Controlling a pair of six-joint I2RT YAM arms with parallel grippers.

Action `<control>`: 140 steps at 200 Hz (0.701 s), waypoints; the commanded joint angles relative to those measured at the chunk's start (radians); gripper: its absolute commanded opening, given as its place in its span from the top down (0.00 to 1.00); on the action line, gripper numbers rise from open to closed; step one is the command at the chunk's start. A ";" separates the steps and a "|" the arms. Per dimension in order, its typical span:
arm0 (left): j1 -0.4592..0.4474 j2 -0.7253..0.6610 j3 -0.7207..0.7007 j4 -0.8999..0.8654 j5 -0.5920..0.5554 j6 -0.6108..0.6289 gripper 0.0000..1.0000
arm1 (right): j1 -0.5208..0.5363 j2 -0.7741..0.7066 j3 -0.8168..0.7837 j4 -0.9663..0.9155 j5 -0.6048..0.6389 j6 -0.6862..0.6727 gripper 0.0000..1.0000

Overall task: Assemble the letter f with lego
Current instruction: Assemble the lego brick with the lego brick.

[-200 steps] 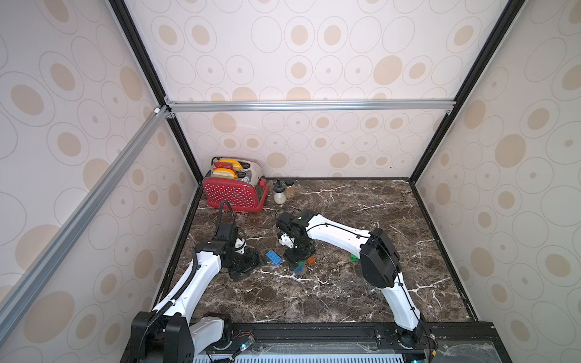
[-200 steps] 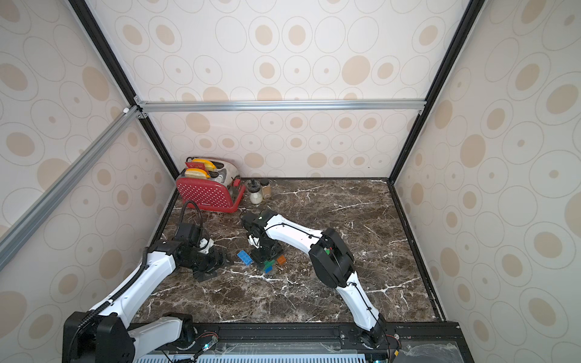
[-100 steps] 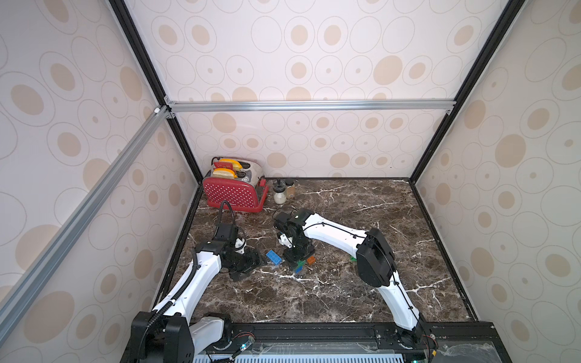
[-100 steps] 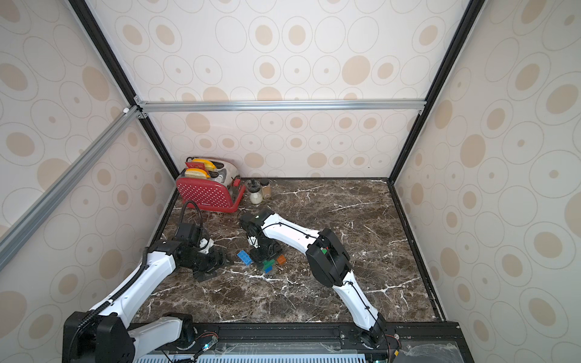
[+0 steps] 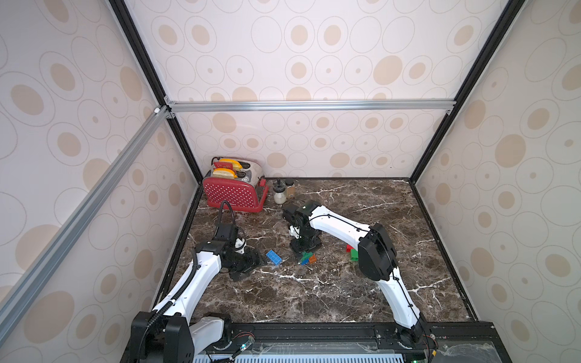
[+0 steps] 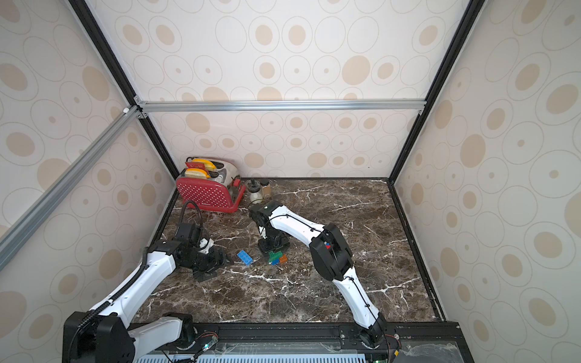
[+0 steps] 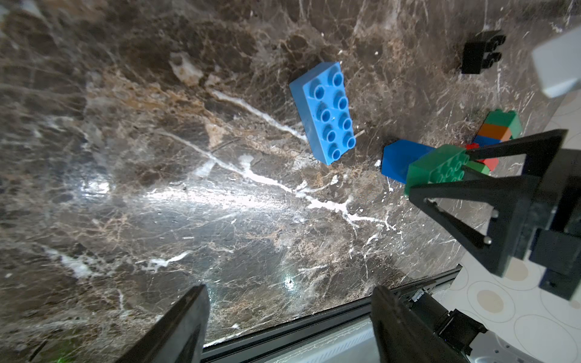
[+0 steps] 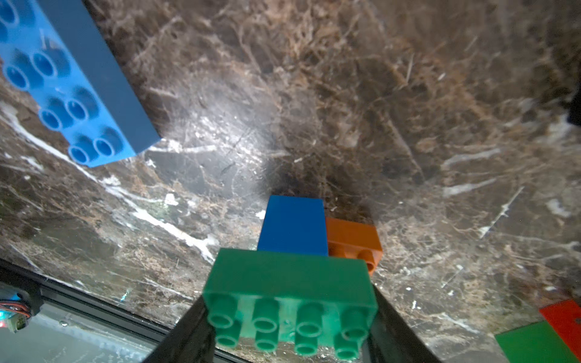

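Apparently right gripper [image 8: 290, 339] is shifting its clamped green brick [image 8: 289, 283] with blue brick [image 8: 294, 223] already joined to it; next needs to let go; left gripper [image 7: 289, 301], at nine o'clock, is gaping empty.

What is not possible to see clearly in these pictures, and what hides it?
Light blue brick: right wrist view, cut by the edge.
Green brick by the elbow: a top view, partly behind the right arm.
Black brick: left wrist view, too small.
Contact of held green brick with dark blue brick: right wrist view, overlapped.

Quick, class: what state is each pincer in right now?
Left pincer: open, empty.
Right pincer: closed on the green brick.
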 commanded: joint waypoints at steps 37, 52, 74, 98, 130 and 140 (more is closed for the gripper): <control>0.008 0.001 0.009 -0.003 0.005 0.022 0.18 | 0.004 0.079 -0.007 -0.026 0.032 0.016 0.37; 0.007 0.002 0.009 -0.002 0.003 0.023 0.18 | 0.005 0.088 -0.024 -0.022 0.037 0.016 0.36; 0.007 0.001 0.009 -0.004 0.006 0.022 0.18 | 0.004 0.093 -0.056 -0.003 0.027 0.018 0.36; 0.007 0.001 0.009 -0.004 0.005 0.022 0.18 | 0.005 0.092 -0.062 0.002 0.021 0.013 0.35; 0.007 0.002 0.009 -0.002 0.008 0.022 0.17 | 0.003 0.079 -0.040 -0.016 0.039 0.012 0.26; 0.007 0.003 0.009 0.000 0.009 0.022 0.17 | 0.004 0.076 -0.026 -0.024 0.042 0.010 0.24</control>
